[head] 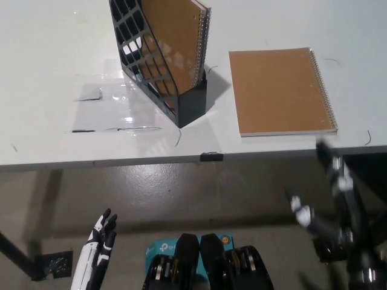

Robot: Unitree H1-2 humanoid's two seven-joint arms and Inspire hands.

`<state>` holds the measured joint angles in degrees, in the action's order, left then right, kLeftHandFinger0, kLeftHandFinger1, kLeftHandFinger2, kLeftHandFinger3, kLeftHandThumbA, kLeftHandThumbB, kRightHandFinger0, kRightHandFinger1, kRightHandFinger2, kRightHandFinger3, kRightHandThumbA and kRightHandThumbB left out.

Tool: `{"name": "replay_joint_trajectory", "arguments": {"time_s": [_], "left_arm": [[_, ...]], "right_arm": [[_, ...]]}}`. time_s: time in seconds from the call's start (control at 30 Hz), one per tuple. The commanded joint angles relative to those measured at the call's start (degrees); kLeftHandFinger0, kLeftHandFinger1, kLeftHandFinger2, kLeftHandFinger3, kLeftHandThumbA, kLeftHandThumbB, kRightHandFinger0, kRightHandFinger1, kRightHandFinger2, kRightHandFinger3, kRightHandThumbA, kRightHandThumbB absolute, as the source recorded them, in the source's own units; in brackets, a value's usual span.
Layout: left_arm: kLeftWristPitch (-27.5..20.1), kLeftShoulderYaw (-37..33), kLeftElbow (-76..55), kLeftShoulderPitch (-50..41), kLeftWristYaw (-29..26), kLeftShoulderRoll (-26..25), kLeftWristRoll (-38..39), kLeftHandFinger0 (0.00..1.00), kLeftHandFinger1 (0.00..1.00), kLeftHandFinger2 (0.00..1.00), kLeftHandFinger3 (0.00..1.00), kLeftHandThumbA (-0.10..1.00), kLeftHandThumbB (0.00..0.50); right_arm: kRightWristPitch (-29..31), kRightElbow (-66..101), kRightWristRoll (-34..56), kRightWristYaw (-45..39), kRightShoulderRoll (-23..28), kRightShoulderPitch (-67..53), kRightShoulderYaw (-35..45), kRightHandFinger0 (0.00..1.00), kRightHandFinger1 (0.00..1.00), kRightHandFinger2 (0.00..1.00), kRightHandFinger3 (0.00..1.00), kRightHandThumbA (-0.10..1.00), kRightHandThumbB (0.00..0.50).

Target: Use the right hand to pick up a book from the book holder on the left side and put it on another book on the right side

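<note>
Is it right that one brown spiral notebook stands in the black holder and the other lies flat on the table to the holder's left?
Not quite: the flat notebook lies on the table to the right of the black holder, not its left. The head view shows it. The other notebook does stand in the holder.

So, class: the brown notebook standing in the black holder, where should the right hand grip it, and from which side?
Grip the notebook by its exposed spiral-bound edge, coming from the right, the holder's open side. It stands upright, its other faces walled in. The right hand is raised, higher than the table top.

Right hand (pixel 338 223) motion-blurred — perhaps open; book holder (pixel 158 60) top cropped.
</note>
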<state>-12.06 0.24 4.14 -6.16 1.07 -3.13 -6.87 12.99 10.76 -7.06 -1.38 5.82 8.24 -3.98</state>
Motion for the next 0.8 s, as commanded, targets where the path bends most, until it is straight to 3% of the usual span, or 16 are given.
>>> {"name": "replay_joint_trajectory", "arguments": {"time_s": [0.0,0.13,0.3,0.4,0.47,0.77], "left_arm": [[-3.4,0.1,-0.3,-0.1,-1.5,-0.2,-0.9,1.00,1.00,1.00,1.00,0.94,0.124],[-3.5,0.0,0.0,0.2,-1.7,0.0,-1.0,1.00,1.00,1.00,1.00,0.94,0.122],[-3.2,0.1,-0.3,0.2,-1.6,-0.3,-1.3,1.00,1.00,1.00,1.00,0.93,0.115],[-3.2,-0.1,-0.4,0.3,-0.8,-0.3,-0.3,1.00,1.00,1.00,1.00,0.93,0.118],[-2.2,-0.2,-0.7,0.1,-0.7,0.1,0.1,1.00,1.00,1.00,1.00,0.92,0.149],[-3.0,-0.8,-0.4,-0.4,-1.1,0.1,-1.2,1.00,1.00,1.00,1.00,0.94,0.149]], "right_arm": [[-12.4,-0.8,2.1,-4.3,0.5,14.7,-0.7,1.00,1.00,1.00,1.00,0.80,0.180],[-15.1,-11.2,2.6,-4.8,-0.4,25.9,-0.7,1.00,1.00,1.00,1.00,0.88,0.220],[-16.1,-26.4,4.0,-5.1,-1.6,39.8,0.1,1.00,1.00,1.00,1.00,0.88,0.255],[-15.1,-34.6,3.6,-4.7,-1.8,46.4,0.3,1.00,1.00,1.00,1.00,0.88,0.231],[-15.7,-39.0,4.6,-4.9,-2.3,49.8,0.9,1.00,1.00,1.00,1.00,0.90,0.249],[-15.2,-60.0,8.0,-4.2,-5.0,63.5,4.4,1.00,1.00,1.00,1.00,0.90,0.261]]}}
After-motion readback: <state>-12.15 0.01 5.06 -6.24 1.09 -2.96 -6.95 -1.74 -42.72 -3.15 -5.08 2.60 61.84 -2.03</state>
